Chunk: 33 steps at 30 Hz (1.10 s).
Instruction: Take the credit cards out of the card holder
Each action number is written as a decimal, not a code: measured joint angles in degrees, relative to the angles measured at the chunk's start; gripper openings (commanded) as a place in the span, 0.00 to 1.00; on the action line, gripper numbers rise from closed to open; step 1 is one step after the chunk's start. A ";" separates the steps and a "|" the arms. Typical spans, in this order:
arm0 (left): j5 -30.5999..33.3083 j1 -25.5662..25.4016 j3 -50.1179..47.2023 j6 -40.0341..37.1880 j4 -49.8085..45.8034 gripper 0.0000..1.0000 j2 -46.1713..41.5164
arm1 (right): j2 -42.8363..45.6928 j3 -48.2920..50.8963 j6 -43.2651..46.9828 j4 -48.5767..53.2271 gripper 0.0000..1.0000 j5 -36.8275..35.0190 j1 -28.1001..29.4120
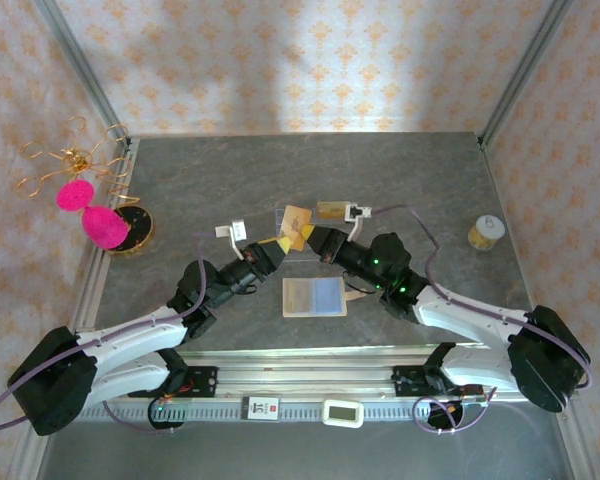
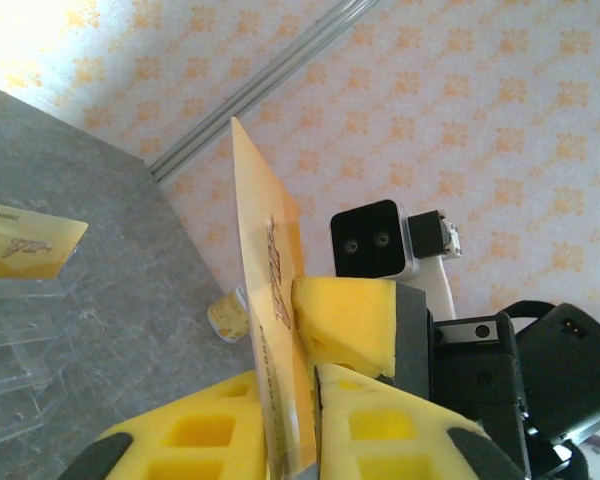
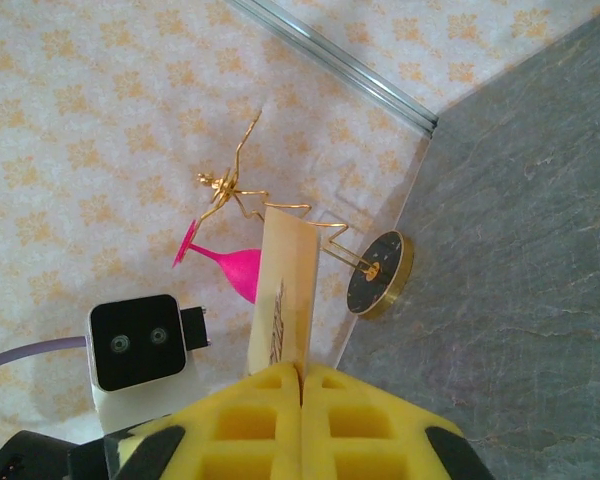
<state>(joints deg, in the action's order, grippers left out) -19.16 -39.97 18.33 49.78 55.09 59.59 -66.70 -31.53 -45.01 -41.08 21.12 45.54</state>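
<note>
Gold card [image 2: 265, 250] clenched by left hand [image 2: 290, 430] and right hand [image 3: 300, 390]; second card [image 2: 25, 248] in acrylic tray [image 2: 10, 340]

The right pincer [image 3: 301, 375] presses its yellow foam pads together on a pale gold credit card [image 3: 283, 300], which stands upright and edge-on above them. Behind it, a gold wire stand [image 3: 242, 190] with a pink ornament [image 3: 230, 268] rises from a round dark base [image 3: 378, 273] on the grey stone surface [image 3: 520, 250]. A white-and-black camera [image 3: 137, 342] sits at lower left against floral wallpaper [image 3: 90, 120].
</note>
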 measured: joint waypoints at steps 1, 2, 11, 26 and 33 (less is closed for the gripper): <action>0.09 0.02 0.00 0.11 -0.09 0.04 0.00 | 0.00 0.00 0.02 -0.02 0.00 -0.20 0.22; 0.11 0.20 0.00 -0.20 -0.37 0.00 -0.02 | 0.00 0.00 0.07 -0.04 0.00 -0.37 0.33; -4.74 4.09 9.75 -8.74 -16.31 0.00 -0.50 | 8.02 -0.70 6.14 16.81 0.29 -1.07 -2.45; -14.10 5.20 52.78 -62.93 -65.40 0.00 22.88 | 22.95 1.18 8.68 40.30 0.35 -4.24 -17.29; -14.23 5.27 67.49 -80.54 -79.73 0.00 33.64 | 22.16 2.12 8.68 41.94 0.35 -4.68 -20.11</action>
<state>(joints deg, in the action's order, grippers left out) -33.39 -34.70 85.82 -30.76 -24.64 93.23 -44.53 -29.41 -36.34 0.86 16.45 25.43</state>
